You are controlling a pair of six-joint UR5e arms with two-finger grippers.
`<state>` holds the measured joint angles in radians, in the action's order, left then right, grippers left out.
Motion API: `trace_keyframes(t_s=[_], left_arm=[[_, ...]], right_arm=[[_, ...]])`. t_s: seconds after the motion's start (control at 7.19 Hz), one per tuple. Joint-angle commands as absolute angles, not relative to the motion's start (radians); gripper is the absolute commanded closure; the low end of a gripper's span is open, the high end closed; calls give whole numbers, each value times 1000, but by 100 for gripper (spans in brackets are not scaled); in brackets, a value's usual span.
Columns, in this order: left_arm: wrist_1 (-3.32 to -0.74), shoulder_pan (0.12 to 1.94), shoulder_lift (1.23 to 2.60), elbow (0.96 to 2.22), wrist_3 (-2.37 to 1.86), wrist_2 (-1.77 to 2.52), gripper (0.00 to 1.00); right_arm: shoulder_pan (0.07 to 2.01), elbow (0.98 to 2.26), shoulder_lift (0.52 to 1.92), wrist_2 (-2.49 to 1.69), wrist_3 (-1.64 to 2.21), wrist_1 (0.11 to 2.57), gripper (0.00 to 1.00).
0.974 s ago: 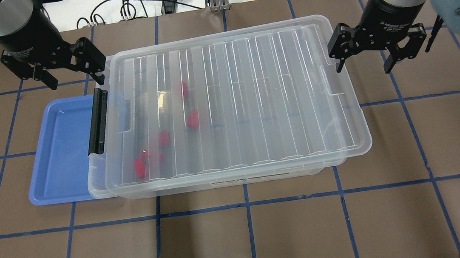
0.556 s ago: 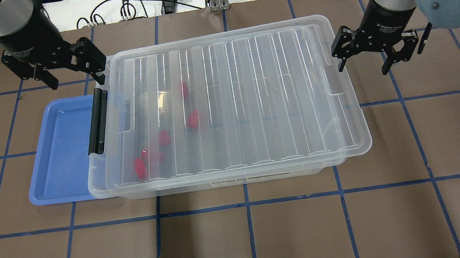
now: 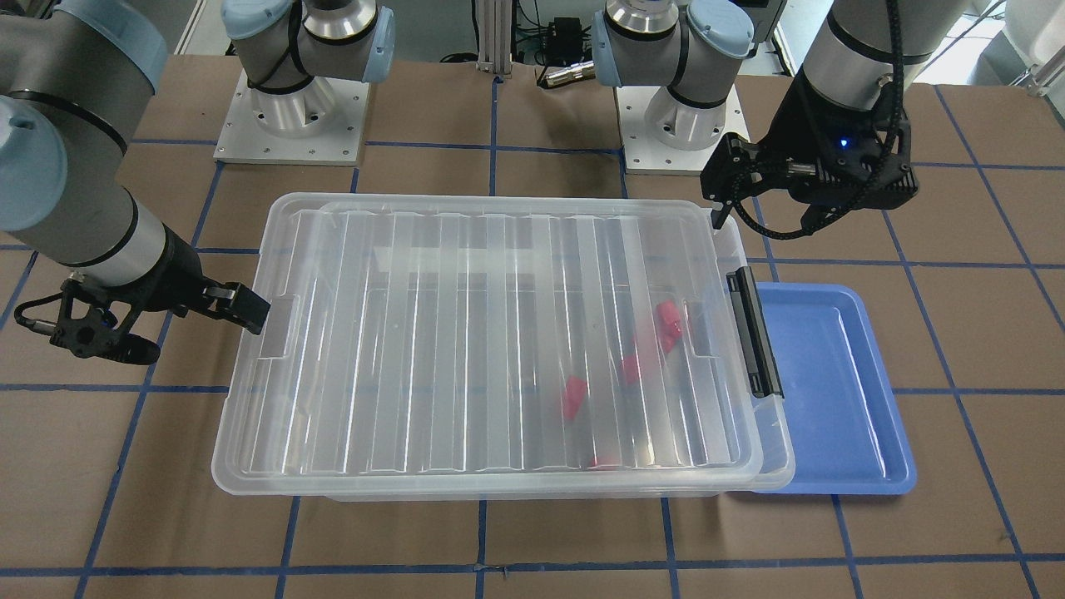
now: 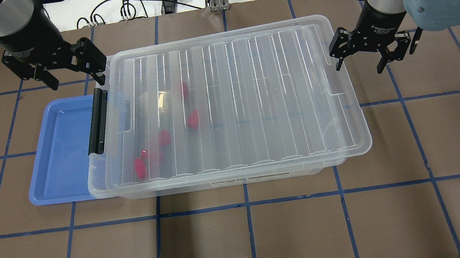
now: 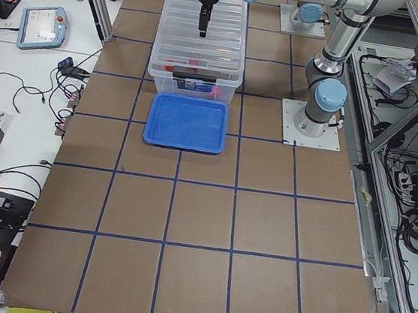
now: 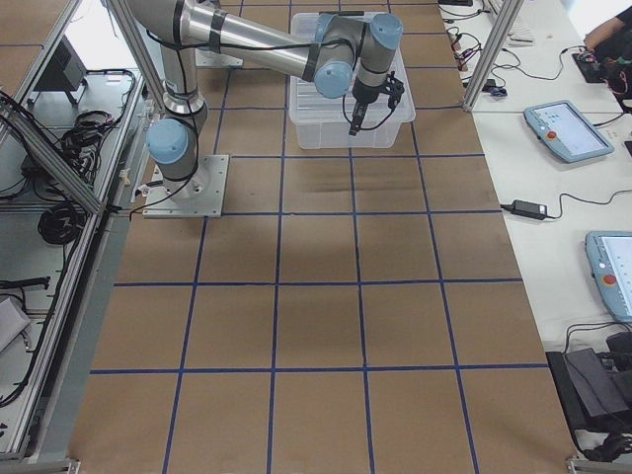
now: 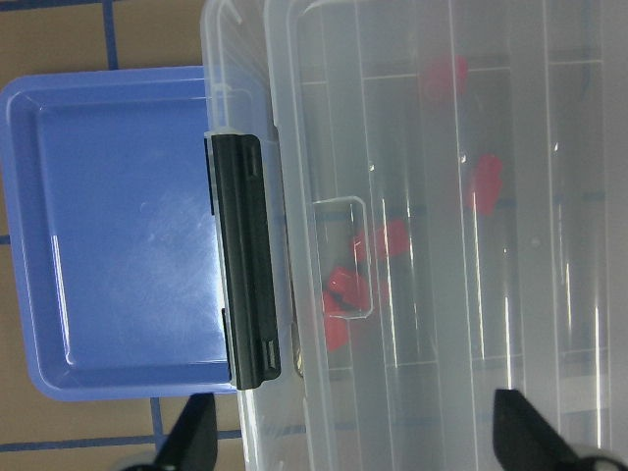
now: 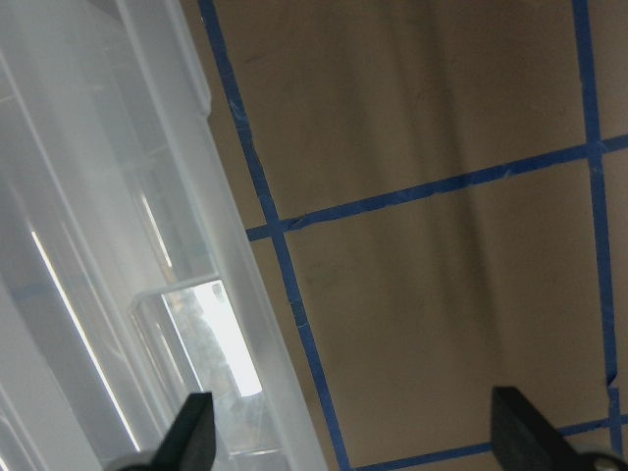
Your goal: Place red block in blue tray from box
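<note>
- The task is standing at its opening stage: the box [image 4: 239,175] is sitting on the tabletop [image 4: 267,236] with its lid [image 4: 252,101] on.
- The red block [image 4: 164,138], probably this one, is lying inside among other red pieces toward 9 o'clock. The lid is blurring them.
- The blue tray [image 4: 60,164], just beside the box at 9 o'clock, is holding no block.
- The left gripper [image 4: 77,81] is hovering at 10 o'clock, its fingers spread wide and gripping nothing.
- The right gripper [image 4: 358,68] is doing likewise at 2 o'clock.
- Opening the lid, picking the block and transferring it are all outstanding.

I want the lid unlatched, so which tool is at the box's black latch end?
The left tool, open, near the black latch by the blue tray. The right tool is at the opposite end, where no latch shows.
</note>
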<state>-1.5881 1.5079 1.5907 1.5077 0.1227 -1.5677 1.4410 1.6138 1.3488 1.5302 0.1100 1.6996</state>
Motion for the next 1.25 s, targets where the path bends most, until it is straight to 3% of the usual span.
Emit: trace_keyframes(t_s=[0.0,1.11], left_arm=[[-1588,1508,1591,1508,123,-1565,0],[-1588,1508,1592,1509,123,-1565,0]], right_arm=[[1442,1618,1338,1534,88,1706,0],[1431,1608,1327,1597,-63,1720,0]])
